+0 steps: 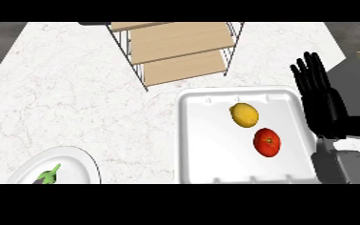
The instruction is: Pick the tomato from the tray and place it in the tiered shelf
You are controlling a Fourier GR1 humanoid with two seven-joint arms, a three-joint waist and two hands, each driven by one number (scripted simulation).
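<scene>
Nearest the lower edge, at left, a white plate (79, 164) carries a small green and purple vegetable (48, 176), possibly an eggplant, cut off by the frame. At lower right, the white tray (204, 138) lies on the pale marbled counter (77, 100). The tomato (267, 142) rests inside the tray, toward its right side, untouched. A lemon (244, 115) lies just beyond and slightly left of the tomato, near it but apart. The right hand (320, 97) rises along the tray's right rim, fingers straight and spread, holding nothing; its grey forearm (330, 164) enters from the lower right corner and overlaps the tray's right edge. The hand stands beside the tomato, apart from it. Only the lemon lies between the tomato and the far rim of the tray. Farthest, at top centre, the tiered shelf (175, 52) shows wooden boards stepped within a wire frame, just beyond the tray, a small gap between them. The left hand does not appear.
</scene>
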